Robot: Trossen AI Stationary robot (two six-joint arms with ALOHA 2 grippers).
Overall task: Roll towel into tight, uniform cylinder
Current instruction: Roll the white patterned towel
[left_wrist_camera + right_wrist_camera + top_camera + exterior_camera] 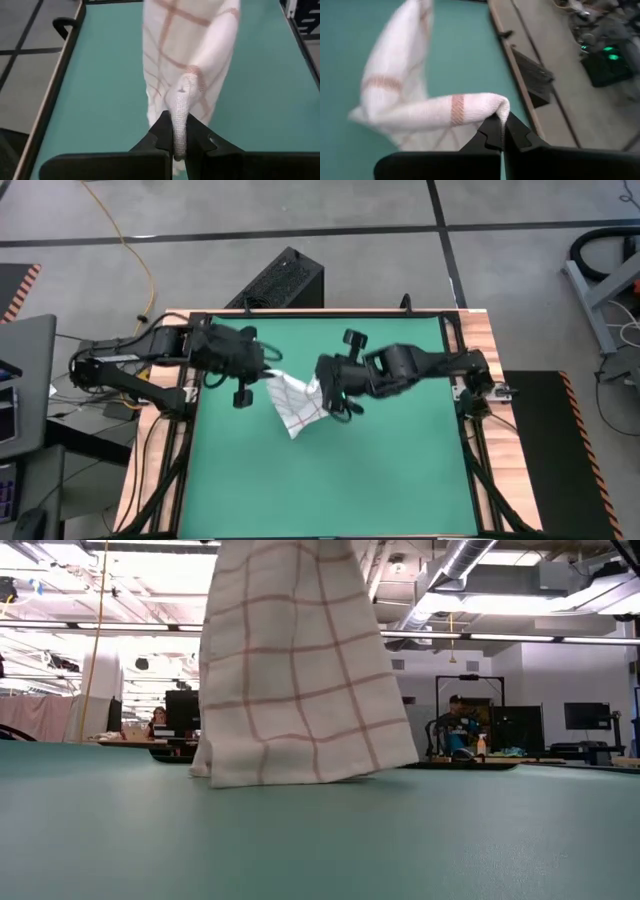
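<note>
Overhead, limp gridded towel between pinching fingers.

From my station the light is even and bright, coming from overhead: in the low view long ceiling strip lamps glare white across the room. The green mat on the desk shows only soft, faint shadows under the arms. In the right wrist view the thin white cloth with red-brown grid lines is smeared and out of focus, as is the floor beyond. In the left wrist view the cloth's far part is soft too.
</note>
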